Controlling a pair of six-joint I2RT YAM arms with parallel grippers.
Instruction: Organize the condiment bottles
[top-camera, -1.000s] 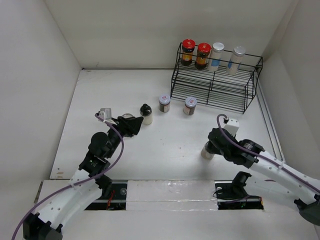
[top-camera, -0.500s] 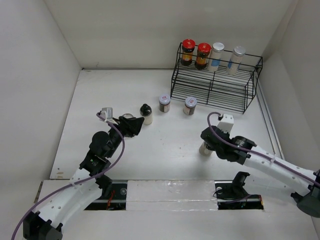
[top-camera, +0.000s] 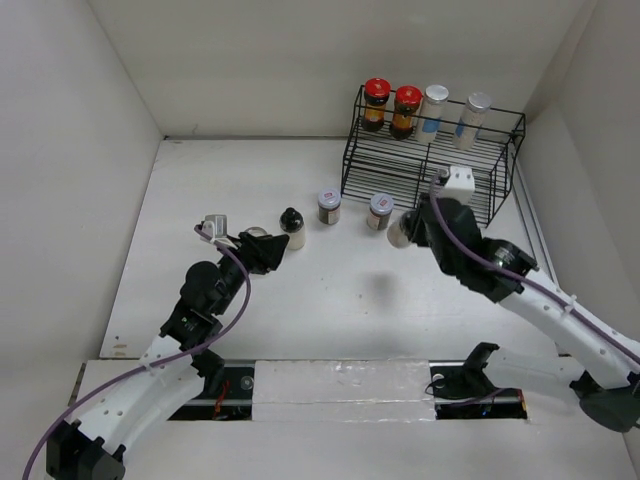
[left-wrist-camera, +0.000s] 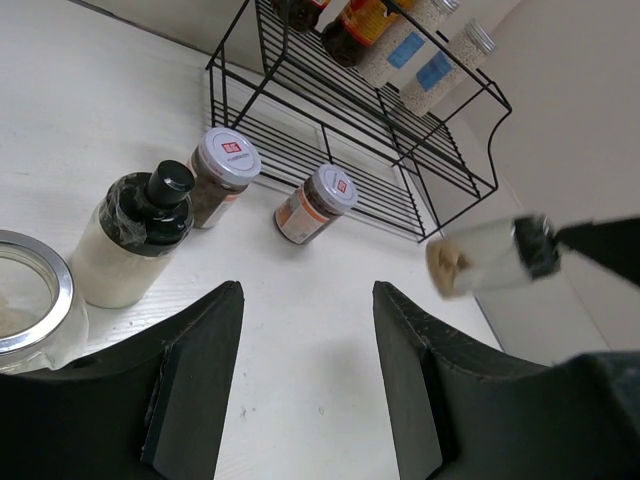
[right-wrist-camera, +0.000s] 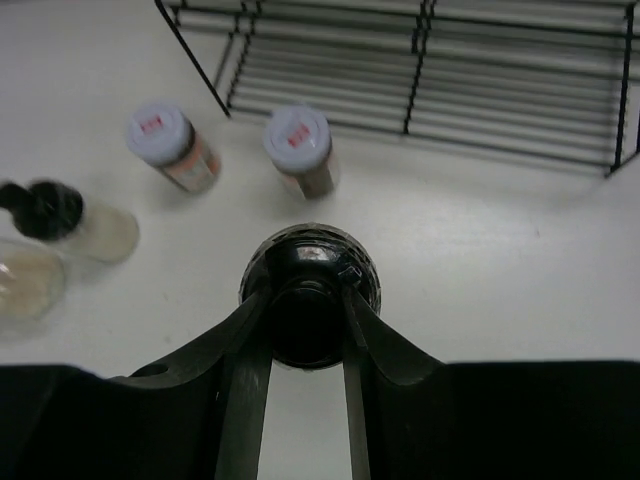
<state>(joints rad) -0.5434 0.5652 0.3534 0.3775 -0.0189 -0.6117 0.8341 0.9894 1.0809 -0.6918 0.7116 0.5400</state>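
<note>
My right gripper (top-camera: 412, 228) is shut on the black cap of a cream bottle (top-camera: 399, 231) and holds it on its side above the table, just in front of the black wire rack (top-camera: 430, 175). In the right wrist view the cap (right-wrist-camera: 310, 265) sits between the fingers. Two red-capped jars (top-camera: 376, 103) and two clear silver-lidded bottles (top-camera: 433, 108) stand on the rack's top shelf. Two dark spice jars (top-camera: 329, 207) (top-camera: 380, 211), a second cream black-capped bottle (top-camera: 292, 228) and a clear glass jar (top-camera: 258, 238) stand on the table. My left gripper (top-camera: 272, 250) is open and empty beside the glass jar.
White walls close the table in at the left, back and right. The rack's lower shelves (right-wrist-camera: 430, 70) hold nothing. The left wrist view shows the held bottle (left-wrist-camera: 490, 255) in the air to the right of the spice jars (left-wrist-camera: 315, 203).
My right gripper has lifted the cream bottle off the near table and carried it up and away toward the rack. The left arm has barely moved.
</note>
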